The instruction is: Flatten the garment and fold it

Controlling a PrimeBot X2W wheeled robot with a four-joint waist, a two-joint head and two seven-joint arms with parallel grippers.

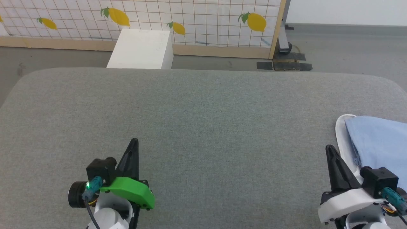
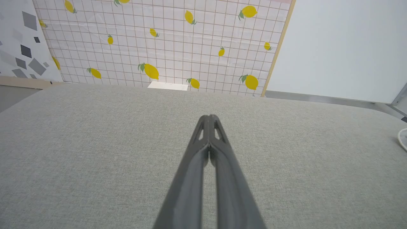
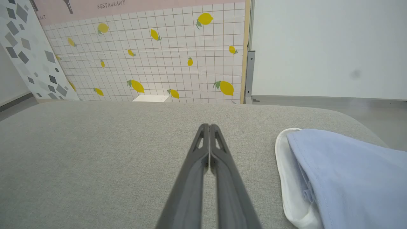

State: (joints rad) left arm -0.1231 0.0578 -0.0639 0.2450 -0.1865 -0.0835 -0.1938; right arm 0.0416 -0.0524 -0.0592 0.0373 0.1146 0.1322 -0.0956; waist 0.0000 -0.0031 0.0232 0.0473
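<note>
The garment (image 1: 378, 141) is a light blue shirt with a white collar edge, lying folded at the right edge of the grey padded table (image 1: 203, 127); it runs out of the head view. In the right wrist view the garment (image 3: 349, 171) lies just right of my right gripper (image 3: 209, 126), which is shut and holds nothing. In the head view my right gripper (image 1: 329, 147) rests close to the left of the white collar. My left gripper (image 1: 134, 140) is shut and empty over bare table at the lower left, its fingertips (image 2: 209, 116) pressed together. A sliver of white collar (image 2: 402, 139) shows at the far right.
A white box (image 1: 141, 49) stands on the floor beyond the table's far edge. Behind it is a lemon-patterned grid panel (image 1: 190, 19) with a wooden frame. Grey floor lies to the right of the panel.
</note>
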